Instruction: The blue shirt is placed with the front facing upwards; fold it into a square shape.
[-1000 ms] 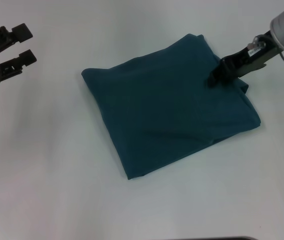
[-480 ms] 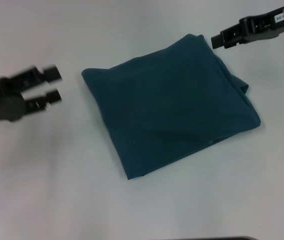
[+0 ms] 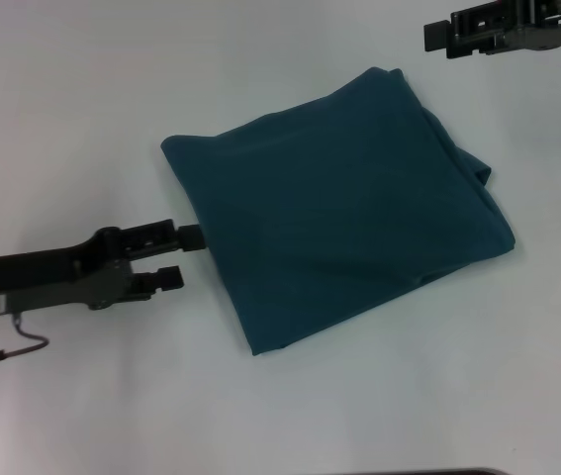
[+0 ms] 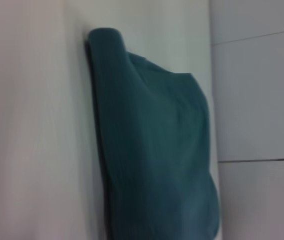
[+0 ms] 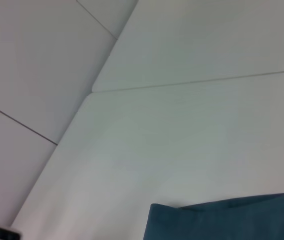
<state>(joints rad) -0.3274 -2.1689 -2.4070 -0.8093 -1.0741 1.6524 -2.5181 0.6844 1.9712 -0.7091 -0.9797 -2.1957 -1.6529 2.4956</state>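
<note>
Already folded into a rough square, the blue shirt [image 3: 337, 203] lies on the tabletop [image 3: 82, 99]; the left gripper [image 3: 181, 254], fingers spread, sits beside its edge, while the right gripper [image 3: 436, 37], state unclear, hangs apart.

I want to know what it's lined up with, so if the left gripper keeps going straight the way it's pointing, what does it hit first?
Most likely the blue shirt: the left gripper, fingers open, points at its near-left edge.
</note>
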